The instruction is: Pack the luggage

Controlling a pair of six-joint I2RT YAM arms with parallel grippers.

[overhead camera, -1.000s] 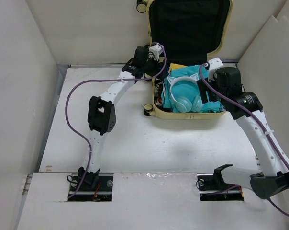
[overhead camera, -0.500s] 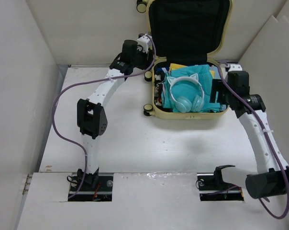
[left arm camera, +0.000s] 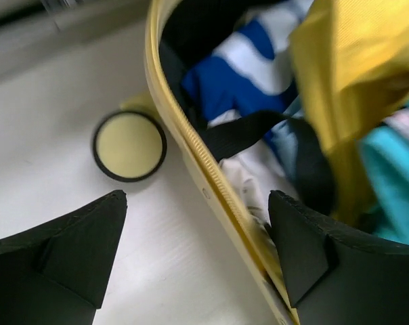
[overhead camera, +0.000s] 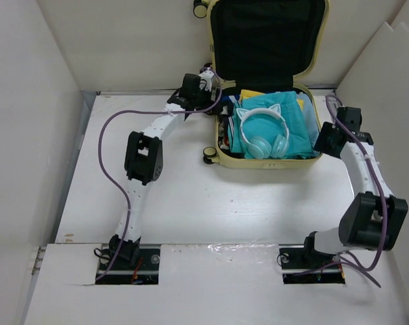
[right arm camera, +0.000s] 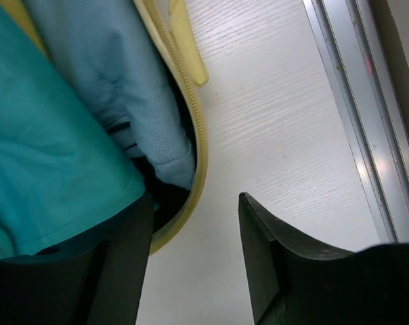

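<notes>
Luggage (overhead camera: 265, 161) on table (overhead camera: 177, 196), far middle. Open, base flat, lid upright behind. Long axis left-right, wheels (overhead camera: 208, 154) toward left. Left gripper (left arm camera: 196, 196) spread wide astride left rim. Right gripper (right arm camera: 194, 200) parted, empty, over right rim.

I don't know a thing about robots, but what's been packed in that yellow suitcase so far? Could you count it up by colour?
Teal garment: 1
Yellow cloth: 1
Blue-and-white striped cloth: 1
Light blue garment: 1
Mint-and-white cat-ear headphones: 1
Total: 5 things, plus some whitish, black and red items along the left side, in sight in the suitcase; anything underneath is hidden.
</notes>
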